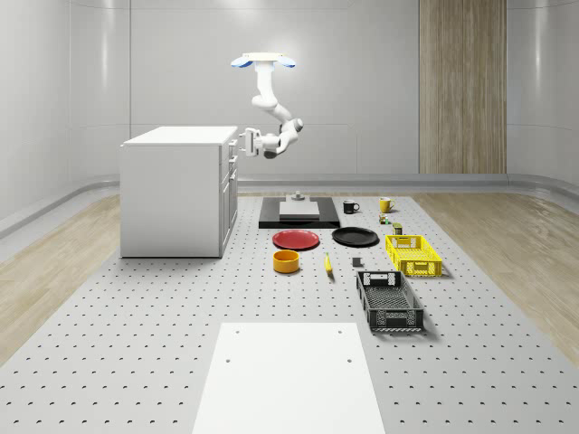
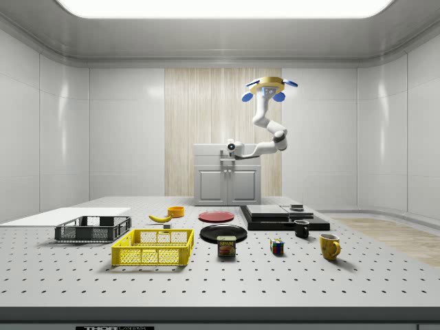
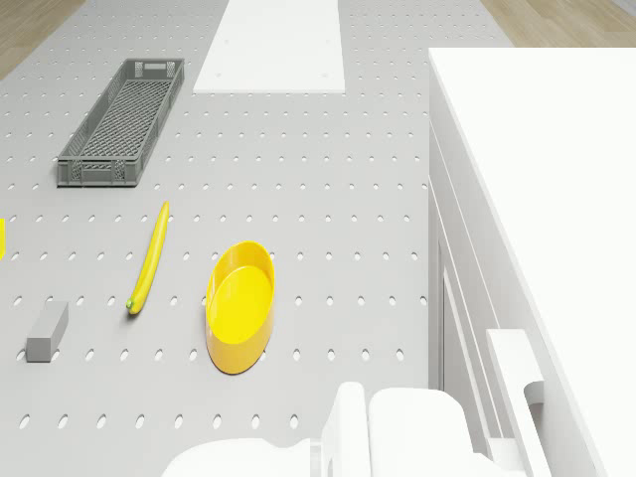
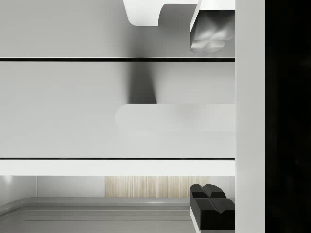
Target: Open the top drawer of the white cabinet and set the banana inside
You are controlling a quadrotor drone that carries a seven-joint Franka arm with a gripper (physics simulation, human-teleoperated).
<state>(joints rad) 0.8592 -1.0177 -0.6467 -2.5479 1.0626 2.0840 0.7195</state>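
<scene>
1. Closest to the whole-scene camera lies the white board (image 1: 288, 375); beyond it the dark crate (image 1: 389, 301), the orange bowl (image 1: 287, 261) and the banana (image 1: 328, 263) sit on the pegboard table (image 1: 136, 316), with the banana well apart from the white cabinet (image 1: 172, 190). My drone (image 1: 263, 61) hovers just beside the cabinet's drawer side, and my gripper (image 1: 245, 141) reaches level with the top drawer.

2. From the side, the yellow basket (image 2: 153, 247) comes nearest. My gripper (image 2: 227, 151) sits at the cabinet's top front (image 2: 227, 161). Open air lies behind my arm, so I judge a straight pull-back has room.

3. Looking down from my drone, the bowl (image 3: 240, 303) and banana (image 3: 149, 258) lie apart, with free table around both. The drawer handle (image 3: 522, 383) sits close by the cabinet's edge.

4. At my wrist, my fingertips (image 4: 209, 34) stand spread, one on either side of the blurred handle bar (image 4: 170, 116), holding nothing. Risk, as I judge it: a closing grip could slip when pulling.
</scene>
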